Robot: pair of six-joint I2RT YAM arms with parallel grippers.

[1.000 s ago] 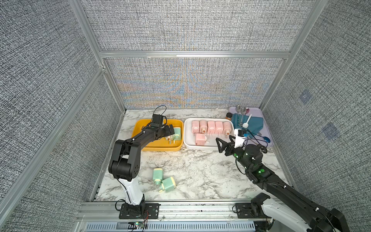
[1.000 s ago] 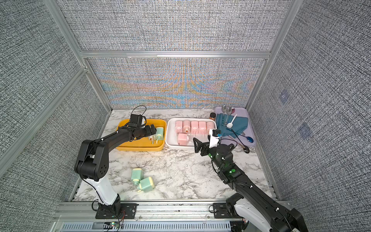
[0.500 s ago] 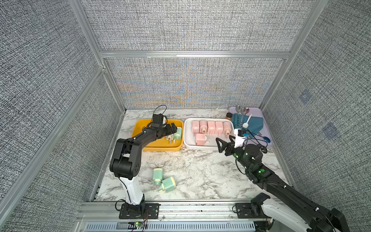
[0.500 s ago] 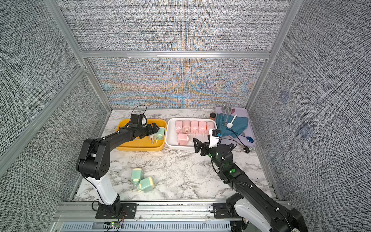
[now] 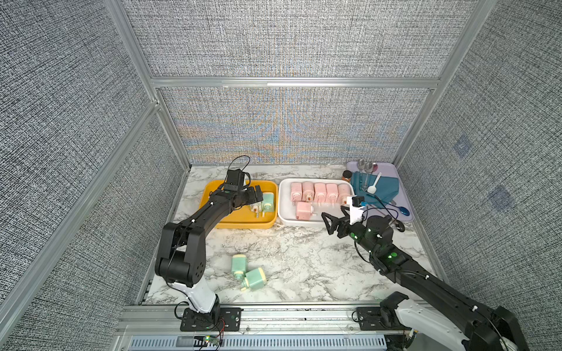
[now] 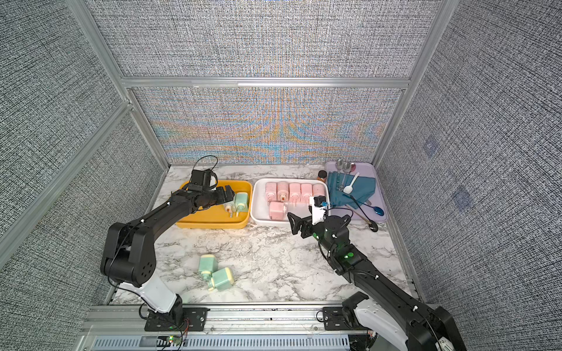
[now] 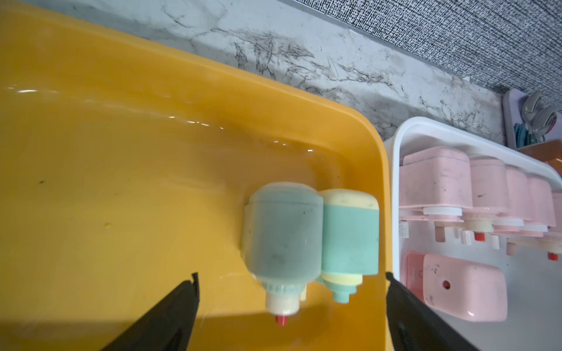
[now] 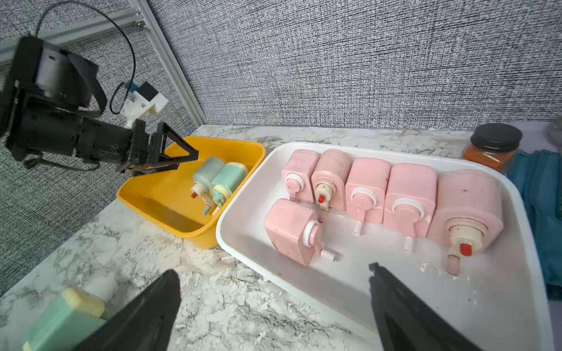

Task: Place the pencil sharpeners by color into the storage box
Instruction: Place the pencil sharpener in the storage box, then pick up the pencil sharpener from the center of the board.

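The yellow plastic bin [image 7: 121, 197] is left free on its left; two mint green plastic sharpeners [image 7: 346, 240] are packed against its right wall. The marble tabletop [image 5: 304, 258] is open centrally, blocked front-left by a loose mint green pair [image 5: 254, 279]. The white plastic tray [image 8: 486, 304] is filled at the back by pink plastic sharpeners [image 8: 368, 188].
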